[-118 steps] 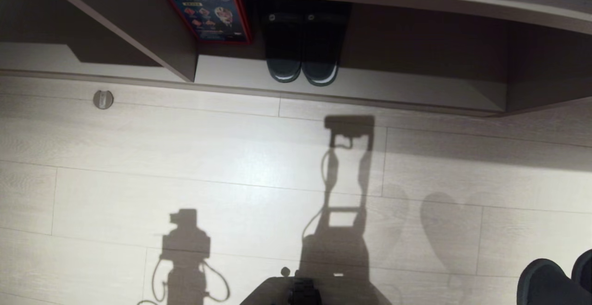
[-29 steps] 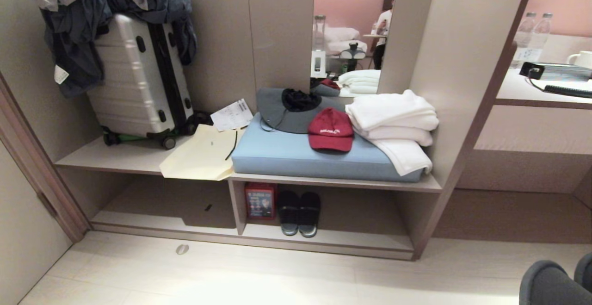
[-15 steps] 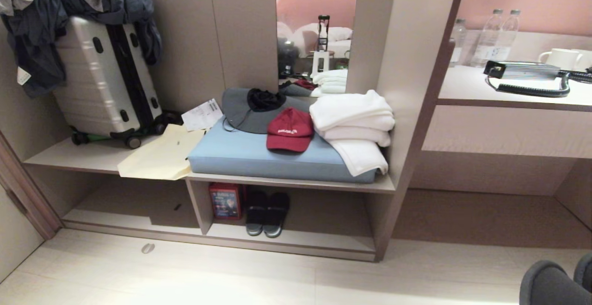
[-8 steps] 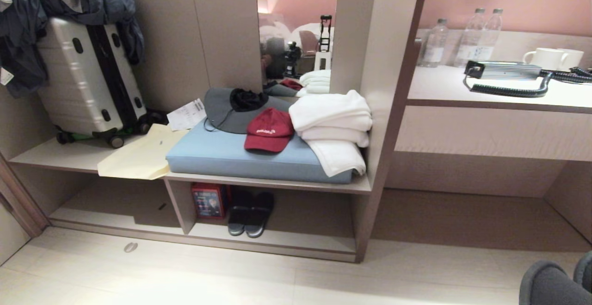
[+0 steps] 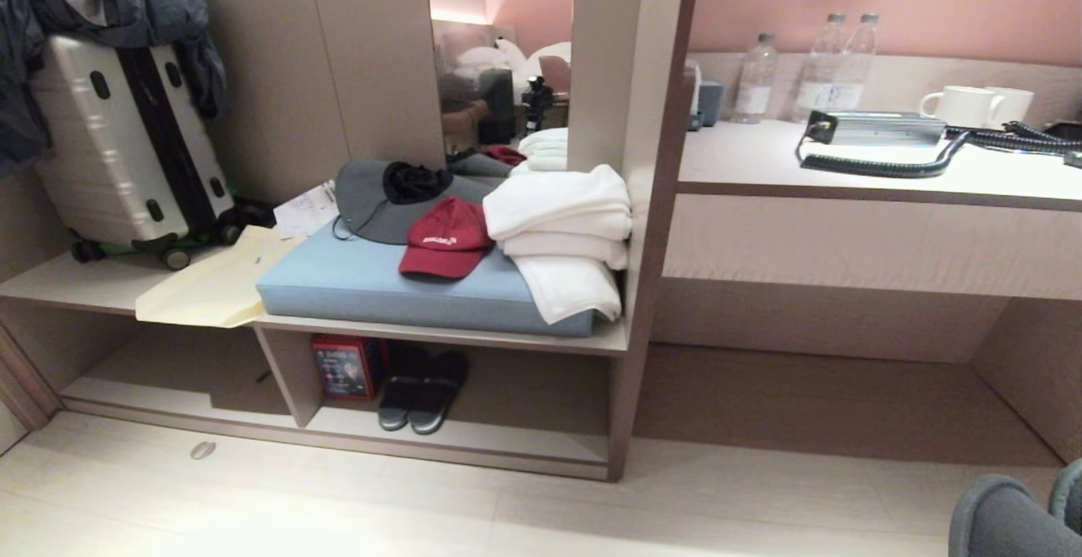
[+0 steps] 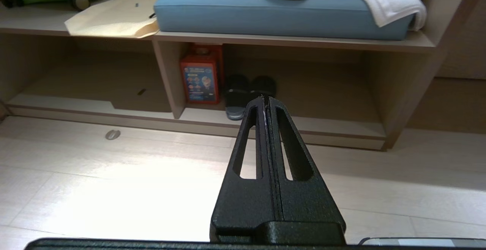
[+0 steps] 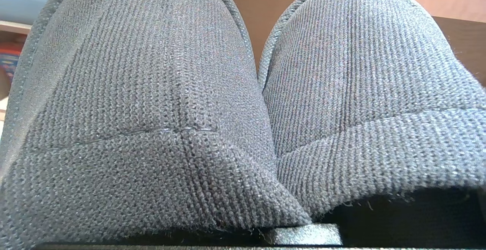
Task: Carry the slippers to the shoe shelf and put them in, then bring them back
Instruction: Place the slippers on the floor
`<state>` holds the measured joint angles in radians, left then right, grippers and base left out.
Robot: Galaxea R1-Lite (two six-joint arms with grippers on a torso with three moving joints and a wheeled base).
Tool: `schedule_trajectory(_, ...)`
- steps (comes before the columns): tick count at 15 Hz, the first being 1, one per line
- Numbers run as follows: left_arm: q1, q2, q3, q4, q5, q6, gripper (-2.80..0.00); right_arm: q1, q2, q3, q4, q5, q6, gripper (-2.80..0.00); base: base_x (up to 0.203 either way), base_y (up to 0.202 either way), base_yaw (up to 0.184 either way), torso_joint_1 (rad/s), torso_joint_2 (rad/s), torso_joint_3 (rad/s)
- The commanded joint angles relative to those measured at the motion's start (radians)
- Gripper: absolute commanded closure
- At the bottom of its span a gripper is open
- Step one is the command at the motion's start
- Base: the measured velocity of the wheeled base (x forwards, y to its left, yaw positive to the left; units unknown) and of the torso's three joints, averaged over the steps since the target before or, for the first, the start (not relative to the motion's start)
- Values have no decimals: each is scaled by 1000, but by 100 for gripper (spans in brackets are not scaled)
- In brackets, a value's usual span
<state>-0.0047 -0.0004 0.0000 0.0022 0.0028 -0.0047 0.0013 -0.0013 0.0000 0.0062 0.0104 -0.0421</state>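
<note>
Filling right wrist view: two rounded grey knit slippers (image 7: 243,102), ribbed weave.

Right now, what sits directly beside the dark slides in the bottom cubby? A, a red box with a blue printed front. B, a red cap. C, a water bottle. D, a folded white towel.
A: the red box stands upright against the divider, right next to the dark slides in the shoe shelf; the cap, towels and bottles are all higher up.
</note>
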Motion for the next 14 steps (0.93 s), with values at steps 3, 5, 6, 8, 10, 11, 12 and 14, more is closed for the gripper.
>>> schedule_trajectory(3,0,0,2,-1,2,-1,0,0,-2,2,0,0,-1,0,0,-198,2,0,4,2)
schedule_trajectory(5,0,0,2,-1,2,-1,0,0,-2,2,0,0,-1,0,0,-195,1,2,0,3)
schedule_trajectory(6,0,0,2,-1,2,-1,0,0,-2,2,0,0,-1,0,0,-194,3,7,7,2)
schedule_trajectory(8,0,0,2,-1,2,-1,0,0,0,2,0,0,-1,0,0,-192,3,2,2,6)
schedule_trajectory(10,0,0,2,-1,2,-1,0,0,-2,2,0,0,-1,0,0,-193,4,3,3,2)
schedule_trajectory(11,0,0,2,-1,2,-1,0,0,0,2,0,0,-1,0,0,-196,4,5,2,-1)
schedule_trajectory(12,0,0,2,-1,2,-1,0,0,0,2,0,0,-1,0,0,-198,4,2,2,6)
schedule_trajectory(14,0,0,2,-1,2,-1,0,-1,0,2,0,0,-1,0,0,-197,3,3,5,10)
